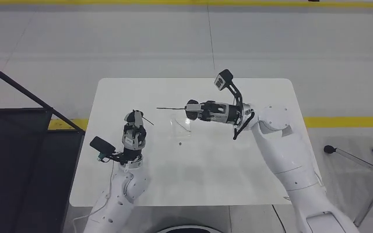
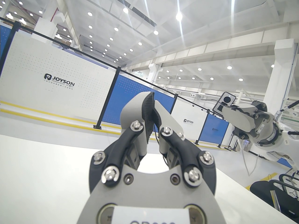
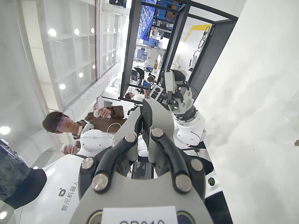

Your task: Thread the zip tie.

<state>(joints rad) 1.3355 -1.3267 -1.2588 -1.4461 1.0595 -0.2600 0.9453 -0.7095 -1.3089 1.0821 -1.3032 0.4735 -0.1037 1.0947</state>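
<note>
A thin black zip tie [image 1: 172,108] sticks out level from my right gripper [image 1: 189,109], whose fingers are shut on it above the middle of the white table [image 1: 233,169]. Its free tip points toward the left arm. My left gripper [image 1: 136,120] stands upright over the table's left part, shut on a short black strand [image 1: 148,120]. In the left wrist view that strand [image 2: 154,130] runs between the closed pads. I cannot tell whether the two black pieces join. The gap between the grippers is about two hands' width. The right wrist view shows my right gripper [image 3: 145,108] shut, with the left gripper [image 3: 175,89] beyond it.
Faint shadows and a small speck [image 1: 180,143] lie on the table below the zip tie. A black frame and panel [image 1: 26,151] stand off the table's left edge. A person holding controllers stands behind the robot.
</note>
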